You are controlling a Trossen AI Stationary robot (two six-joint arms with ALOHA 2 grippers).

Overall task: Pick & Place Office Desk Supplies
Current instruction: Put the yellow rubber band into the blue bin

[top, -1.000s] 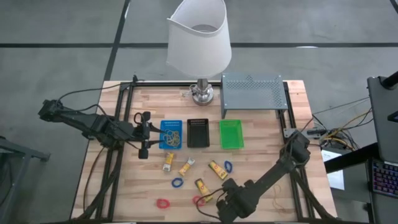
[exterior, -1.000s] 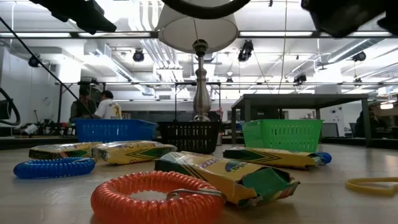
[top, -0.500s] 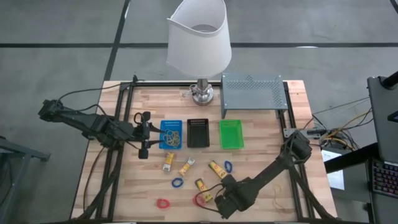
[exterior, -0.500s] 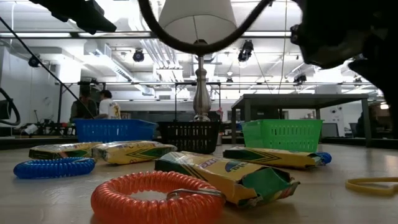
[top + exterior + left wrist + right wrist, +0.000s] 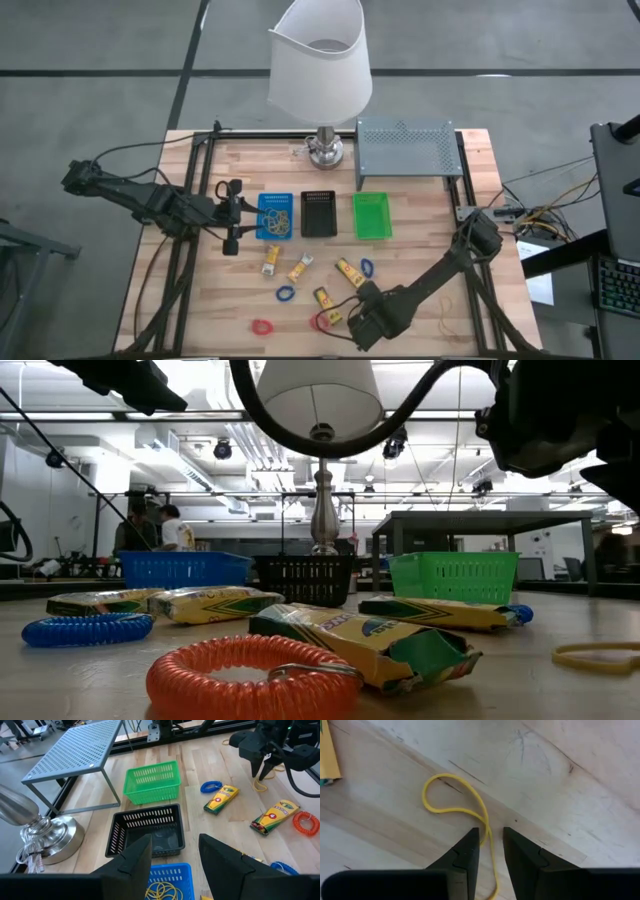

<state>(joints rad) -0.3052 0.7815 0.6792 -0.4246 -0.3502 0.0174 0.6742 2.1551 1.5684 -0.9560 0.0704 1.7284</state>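
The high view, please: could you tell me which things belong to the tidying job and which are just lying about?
Job:
- yellow packets
- blue rings
- red ring
- rubber band, between the right gripper fingers
- blue tray

Lying about:
- lamp
- metal shelf

Bare wood is lying open beyond the right gripper (image 5: pixel 490 847); a yellow rubber band (image 5: pixel 460 810) is running between its fingers, a packet (image 5: pixel 327 750) sitting off to one side.
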